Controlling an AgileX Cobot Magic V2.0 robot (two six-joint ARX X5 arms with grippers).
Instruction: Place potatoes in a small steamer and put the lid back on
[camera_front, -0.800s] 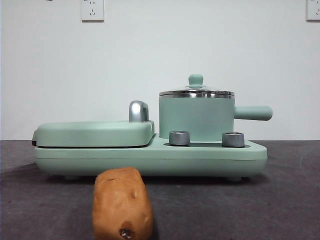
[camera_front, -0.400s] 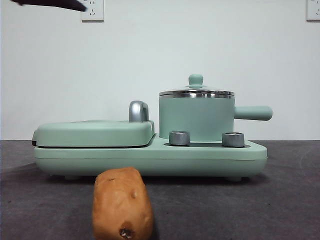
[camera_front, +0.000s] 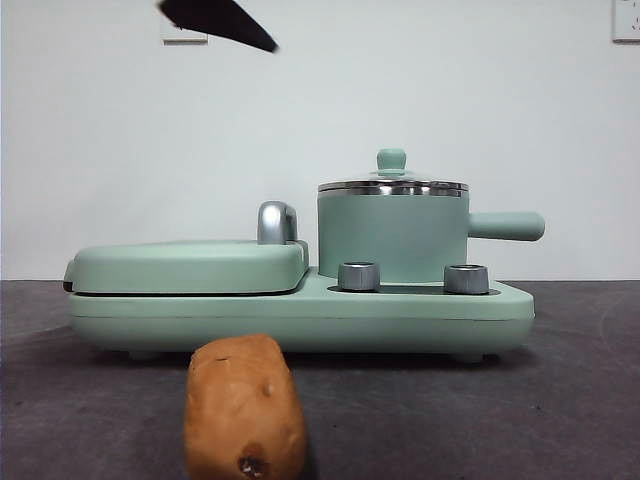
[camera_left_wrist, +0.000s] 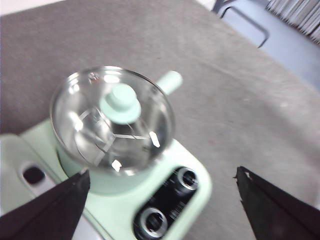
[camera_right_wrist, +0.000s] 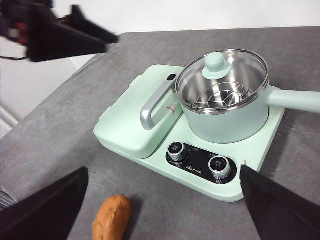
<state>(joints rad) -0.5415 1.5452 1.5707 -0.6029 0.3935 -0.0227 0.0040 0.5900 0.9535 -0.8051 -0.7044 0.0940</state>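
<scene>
Left gripper (camera_left_wrist: 160, 200) above glass lid (camera_left_wrist: 113, 118).

Even, bright indoor light; the white wall is washed pale. The front view is sharp, with a soft shadow under the potato (camera_front: 245, 408) on the tabletop (camera_front: 560, 400). The left wrist view is motion-blurred throughout, glare spots dotting the lid (camera_left_wrist: 112, 120). The right wrist view is crisp, steel rim gleaming
</scene>
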